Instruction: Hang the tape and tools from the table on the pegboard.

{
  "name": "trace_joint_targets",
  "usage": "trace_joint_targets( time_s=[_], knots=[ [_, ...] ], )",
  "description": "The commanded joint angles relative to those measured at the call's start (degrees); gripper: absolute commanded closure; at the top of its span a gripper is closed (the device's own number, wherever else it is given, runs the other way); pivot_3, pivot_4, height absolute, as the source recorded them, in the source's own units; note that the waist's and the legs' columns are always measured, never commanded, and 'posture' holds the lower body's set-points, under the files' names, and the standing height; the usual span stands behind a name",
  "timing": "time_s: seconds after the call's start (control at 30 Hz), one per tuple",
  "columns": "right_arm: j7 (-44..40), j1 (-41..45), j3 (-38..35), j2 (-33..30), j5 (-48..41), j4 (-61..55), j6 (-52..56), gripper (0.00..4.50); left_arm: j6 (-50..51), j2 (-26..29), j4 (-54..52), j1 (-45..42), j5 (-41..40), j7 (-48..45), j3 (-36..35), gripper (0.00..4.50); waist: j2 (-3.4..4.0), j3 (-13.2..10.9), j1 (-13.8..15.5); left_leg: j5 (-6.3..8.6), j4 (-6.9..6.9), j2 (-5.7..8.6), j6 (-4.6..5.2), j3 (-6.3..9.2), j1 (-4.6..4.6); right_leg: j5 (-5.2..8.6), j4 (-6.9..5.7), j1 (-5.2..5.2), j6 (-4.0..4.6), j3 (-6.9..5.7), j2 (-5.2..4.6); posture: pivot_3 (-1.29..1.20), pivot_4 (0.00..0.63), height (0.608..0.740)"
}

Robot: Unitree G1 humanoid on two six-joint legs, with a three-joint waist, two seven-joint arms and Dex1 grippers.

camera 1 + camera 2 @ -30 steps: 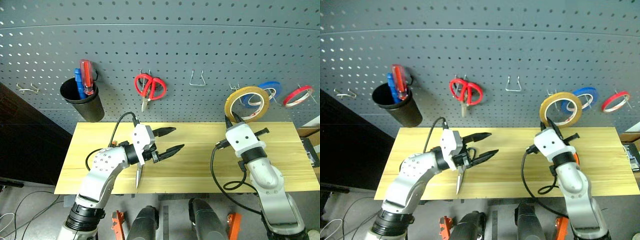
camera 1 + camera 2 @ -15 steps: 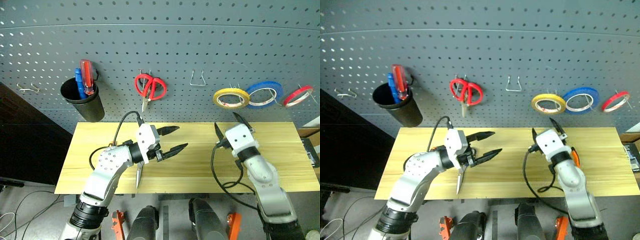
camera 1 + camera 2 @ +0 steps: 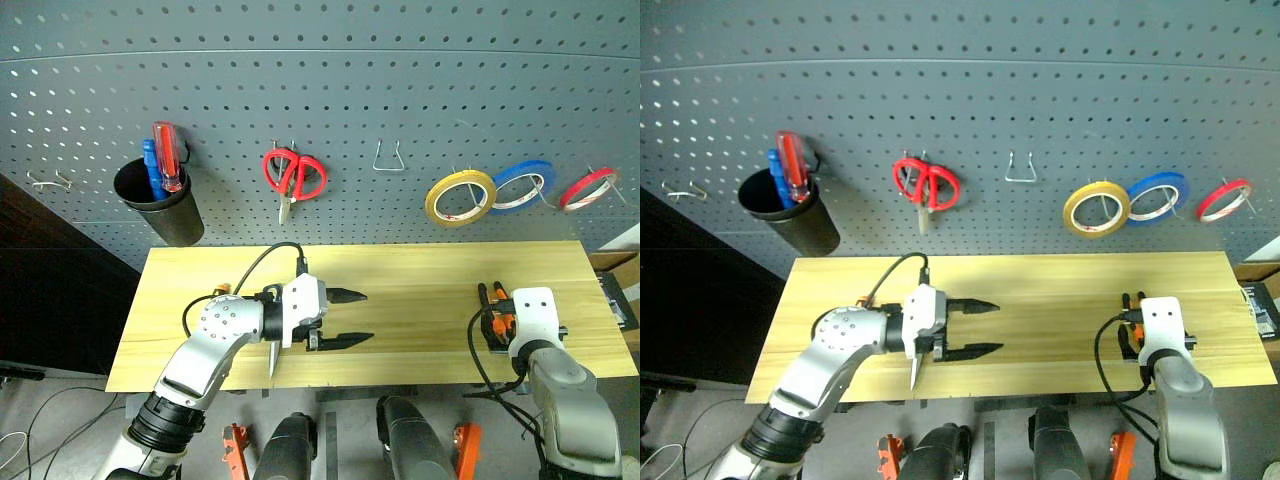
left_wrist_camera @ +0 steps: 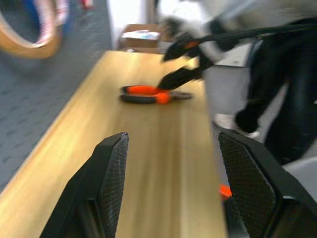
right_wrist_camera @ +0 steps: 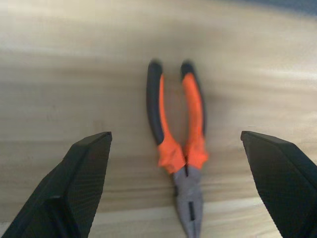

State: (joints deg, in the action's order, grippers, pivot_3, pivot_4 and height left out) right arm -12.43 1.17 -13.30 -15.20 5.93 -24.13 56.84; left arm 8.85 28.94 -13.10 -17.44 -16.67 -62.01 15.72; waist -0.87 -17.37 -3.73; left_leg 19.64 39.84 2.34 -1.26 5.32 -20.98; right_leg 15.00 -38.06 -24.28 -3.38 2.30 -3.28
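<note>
Orange-handled pliers on table, between spread right pincer fingers.

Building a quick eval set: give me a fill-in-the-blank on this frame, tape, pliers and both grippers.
1. The yellow tape hangs on the ____, next to the blue roll.
2. The right gripper, jaws wide open, is poised over the ____, which lie flat on the table.
3. The pliers' handles are ____ and black.
4. The left gripper stands open above the table and holds ____.

Missing words: pegboard; pliers; orange; nothing
</note>
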Motion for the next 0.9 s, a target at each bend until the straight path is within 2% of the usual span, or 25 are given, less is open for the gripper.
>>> trace_joint_targets(
  time_s=[0.03, 0.2, 0.37, 0.9],
  knots=[
    [-3.6, 3.4, -3.0, -4.9, -3.2, 8.7, -0.2, 0.01, 0.2, -0.8, -3.0, -0.8, -0.6, 0.3, 0.7, 1.40, 0.00, 0.0, 0.0, 0.00, 0.00, 0.01, 0.01, -0.01, -0.01, 0.00, 0.01, 0.01, 0.00, 0.00, 0.00, -0.07, 0.302, 0.740],
    [-5.9, 8.1, -2.9, -10.9, -5.0, 21.5, -3.5, 0.01, 0.6, -0.6, -3.4, -0.2, -0.5, 0.2, 0.7, 1.40, 0.00, 0.0, 0.0, 0.01, 0.01, 0.00, 0.05, -0.08, 0.00, 0.00, 0.01, 0.02, -0.01, 0.01, 0.02, -0.07, 0.302, 0.740],
    [-7.8, 11.9, -3.6, -12.9, -8.0, 29.8, -5.3, 0.01, 0.7, -0.2, -3.8, 0.6, -0.4, 0.4, 0.7, 1.40, -0.01, 0.0, 0.1, 0.01, 0.02, 0.00, 0.05, -0.11, 0.00, 0.00, 0.00, 0.03, -0.01, 0.03, 0.02, -0.05, 0.297, 0.740],
    [-9.4, 17.2, -0.3, -16.3, -9.8, 43.4, -9.3, 0.01, -0.3, -0.5, -2.8, 1.1, 0.6, 0.3, 1.2, 1.40, -0.02, 0.0, 0.3, 0.01, 0.06, -0.01, 0.04, -0.12, 0.01, -0.01, 0.02, 0.07, -0.01, 0.04, -0.01, -0.06, 0.294, 0.740]
  ],
)
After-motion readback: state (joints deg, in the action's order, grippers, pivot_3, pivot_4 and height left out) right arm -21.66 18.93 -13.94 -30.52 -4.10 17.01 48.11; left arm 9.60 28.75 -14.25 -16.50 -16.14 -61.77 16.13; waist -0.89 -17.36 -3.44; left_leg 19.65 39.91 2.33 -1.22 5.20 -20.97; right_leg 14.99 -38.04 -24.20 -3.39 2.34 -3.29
